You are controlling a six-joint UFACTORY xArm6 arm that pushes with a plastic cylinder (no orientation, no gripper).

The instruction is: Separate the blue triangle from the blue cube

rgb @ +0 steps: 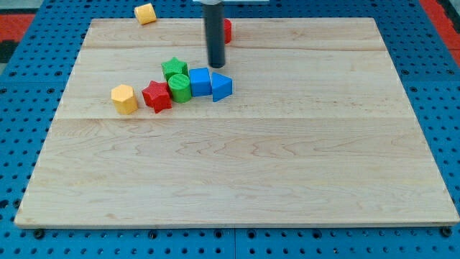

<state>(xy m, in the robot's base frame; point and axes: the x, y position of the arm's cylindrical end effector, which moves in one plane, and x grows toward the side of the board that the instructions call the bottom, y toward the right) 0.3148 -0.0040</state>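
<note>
The blue triangle (221,86) lies on the wooden board (237,158), touching the right side of the blue cube (200,81). My tip (216,65) stands just above them in the view, over the seam between the two, a small gap away. The rod rises from there to the view's top edge.
A green cylinder (180,88) touches the cube's left side, with a green star (174,69) above it. A red star (157,96) and a yellow block (124,98) lie further left. A red block (227,30) sits behind the rod. A yellow block (145,13) lies at the board's top edge.
</note>
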